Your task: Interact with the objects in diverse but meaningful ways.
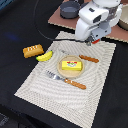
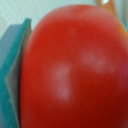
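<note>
In the wrist view a round red tomato [image 2: 70,65] fills almost the whole picture, with a teal finger pad [image 2: 15,75] pressed against its side. In the exterior view my gripper [image 1: 90,41] hangs over the far edge of the striped placemat [image 1: 35,85], shut on the tomato, of which only a red sliver [image 1: 88,43] shows under the white hand. A yellow block with a red label [image 1: 71,65] lies on a small plate [image 1: 60,71] mid-mat. The yellow banana [image 1: 44,56] and the orange-brown bread loaf [image 1: 33,50] lie at the mat's edge on the exterior view's left.
A wooden-handled knife [image 1: 89,58] lies beyond the plate and a wooden-handled fork [image 1: 67,80] in front of it. Behind the mat a brown board [image 1: 59,20] carries a dark bowl [image 1: 70,8] and a pale bowl [image 1: 123,19]. A black cable [image 1: 40,27] crosses the dark table.
</note>
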You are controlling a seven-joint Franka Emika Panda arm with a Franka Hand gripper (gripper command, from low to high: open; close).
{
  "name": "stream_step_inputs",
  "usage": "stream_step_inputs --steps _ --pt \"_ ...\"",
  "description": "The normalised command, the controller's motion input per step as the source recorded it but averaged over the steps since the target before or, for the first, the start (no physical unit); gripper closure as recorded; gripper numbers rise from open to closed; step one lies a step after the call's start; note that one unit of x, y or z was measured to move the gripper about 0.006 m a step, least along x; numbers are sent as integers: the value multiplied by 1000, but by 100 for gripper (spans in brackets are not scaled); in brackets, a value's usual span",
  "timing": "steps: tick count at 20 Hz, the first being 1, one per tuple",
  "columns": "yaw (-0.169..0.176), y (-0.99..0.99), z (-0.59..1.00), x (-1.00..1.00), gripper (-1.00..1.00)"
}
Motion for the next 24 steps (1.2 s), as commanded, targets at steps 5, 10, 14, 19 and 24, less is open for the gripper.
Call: stream_step_inputs --steps 5,10,14,19,24 --pt "0 -877 78 -403 100" --pt "0 -859 -74 -598 100" --pt "0 -793 -172 -725 100" --pt "0 -818 138 -607 100" --pt "0 -751 -7 -696 100"
